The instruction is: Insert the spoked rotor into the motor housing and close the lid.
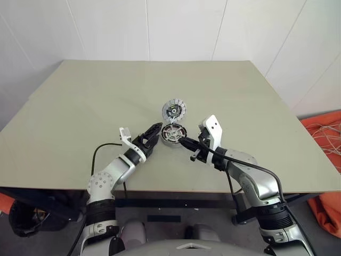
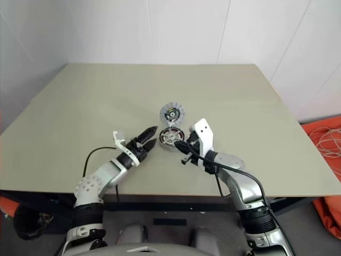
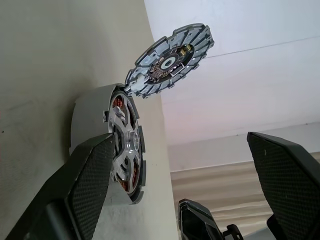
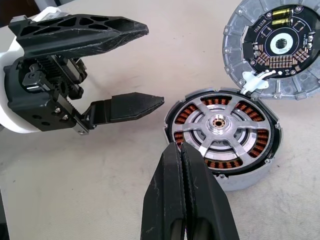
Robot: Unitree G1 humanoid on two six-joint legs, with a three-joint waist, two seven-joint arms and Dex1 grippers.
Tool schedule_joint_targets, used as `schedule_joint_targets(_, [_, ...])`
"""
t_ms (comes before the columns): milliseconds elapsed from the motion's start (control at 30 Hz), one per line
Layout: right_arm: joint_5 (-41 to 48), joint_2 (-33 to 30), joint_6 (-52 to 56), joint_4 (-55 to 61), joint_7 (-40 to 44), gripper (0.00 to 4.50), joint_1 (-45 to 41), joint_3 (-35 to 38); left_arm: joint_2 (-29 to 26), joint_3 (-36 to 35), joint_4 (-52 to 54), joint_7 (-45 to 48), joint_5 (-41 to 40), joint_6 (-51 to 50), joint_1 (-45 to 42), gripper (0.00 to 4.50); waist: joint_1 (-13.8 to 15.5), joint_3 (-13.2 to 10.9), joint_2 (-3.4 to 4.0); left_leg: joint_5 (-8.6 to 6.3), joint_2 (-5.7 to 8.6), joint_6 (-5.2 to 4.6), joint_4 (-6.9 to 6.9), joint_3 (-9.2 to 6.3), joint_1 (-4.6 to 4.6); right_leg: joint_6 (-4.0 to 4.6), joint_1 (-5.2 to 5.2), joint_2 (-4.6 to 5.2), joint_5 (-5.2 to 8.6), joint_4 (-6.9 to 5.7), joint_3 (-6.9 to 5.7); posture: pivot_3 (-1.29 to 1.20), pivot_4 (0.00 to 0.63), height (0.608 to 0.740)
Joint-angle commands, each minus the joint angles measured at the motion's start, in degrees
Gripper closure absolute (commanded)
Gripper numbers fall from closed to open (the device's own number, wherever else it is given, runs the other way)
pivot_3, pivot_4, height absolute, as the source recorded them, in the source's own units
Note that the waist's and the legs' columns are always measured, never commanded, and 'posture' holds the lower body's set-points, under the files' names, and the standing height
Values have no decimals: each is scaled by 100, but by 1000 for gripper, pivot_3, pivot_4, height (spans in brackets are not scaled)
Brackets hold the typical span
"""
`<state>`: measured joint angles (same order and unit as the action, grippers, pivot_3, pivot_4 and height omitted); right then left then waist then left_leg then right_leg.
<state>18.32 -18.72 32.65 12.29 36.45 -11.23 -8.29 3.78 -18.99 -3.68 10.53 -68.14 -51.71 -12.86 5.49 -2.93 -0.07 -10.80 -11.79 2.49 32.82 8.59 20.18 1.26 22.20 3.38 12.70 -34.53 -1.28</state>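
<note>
Stage shown: rotor seated, lid not yet shut. On the worktop (image 1: 80,117), the motor housing (image 4: 227,182) sits just ahead of both arms. The spoked rotor (image 4: 220,130) lies inside it, silver spokes flush over the ring of copper windings, its hub centred. The lid (image 4: 277,47) stands hinged open at the far edge of the housing, its segmented inner face turned up and toward you.

Your left gripper (image 1: 155,132) hangs just left of the housing with its jaws spread wide and nothing between them; the left wrist view looks past both fingers (image 3: 90,185) to the housing's side wall. Your right gripper (image 4: 186,150) has its jaws pressed together, empty, the tip at the near rim of the housing; whether it touches the rim cannot be told.

Insertion appears complete, so closing is the step in hand. For the next move, you would bring one gripper behind the far side of the lid and swing it forward and down over the rotor, keeping the housing from sliding; the closed right tip could brace it.
</note>
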Motion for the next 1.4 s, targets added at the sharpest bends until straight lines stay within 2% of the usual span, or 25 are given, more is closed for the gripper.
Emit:
schedule_joint_targets(33, [28, 16, -107, 14, 17, 4500, -258, 45, -358, 552, 661, 661, 893, 675, 125, 33, -6, -1, 1, 0, -1, 0, -2, 0, 0, 0, 1, -1, 0, -1, 0, 0, 0, 740])
schedule_joint_targets(267, [-78, 133, -209, -194, -130, 4500, -395, 17, -689, 1130, 1151, 1141, 2887, 2879, 552, 33, -10, -2, 4, 0, -4, 0, -6, 0, 0, -1, 0, 3, 0, 6, 1, 0, 0, 740])
schedule_joint_targets(300, [-138, 174, -246, -241, -190, 4500, -416, -17, -687, 1125, 1207, 1116, 3007, 3039, 638, 212, -11, -3, 5, 0, -4, 0, -6, -1, 1, -1, 0, 3, 0, 7, 1, 0, 0, 740])
schedule_joint_targets(367, [-235, 249, -318, -368, -265, 4500, -476, -81, -718, 1147, 1301, 1116, 3209, 3278, 797, 651, -19, -3, 5, 0, -4, 0, -7, 0, 0, 0, 1, 3, 0, 7, 1, 0, 0, 740])
schedule_joint_targets(700, [-990, 617, -697, -1426, -607, 4500, -1085, -504, -1183, 1783, 1473, 1331, 4457, 4118, 1384, 3987, -33, -5, 10, 0, -4, 1, -7, 0, -2, 0, 4, 2, 0, -1, 2, 0, 0, 740])
schedule_joint_targets(767, [-1060, 699, -712, -1552, -664, 4500, -1196, -516, -1176, 1855, 1397, 1192, 4762, 4337, 1404, 4485, -42, -6, 10, 0, -5, 1, -7, 0, -2, 1, 4, 2, -1, -2, 2, 0, 0, 740])
schedule_joint_targets(933, [-1185, 856, -815, -1831, -747, 4500, -1444, -533, -1132, 1925, 1280, 1042, 5084, 4546, 1385, 4485, -72, -6, 10, 0, -5, 1, -7, 0, -2, 3, 6, 2, -2, -6, 3, 0, 0, 740])
schedule_joint_targets(1400, [-1453, 984, -779, -2792, -801, 4500, -1941, -599, -1114, 1972, 1223, 1075, 5092, 4544, 1381, 4485, -156, -6, 11, 3, -4, 6, -3, 2, -4, 25, 8, 1, -14, -17, 5, 0, 0, 740])
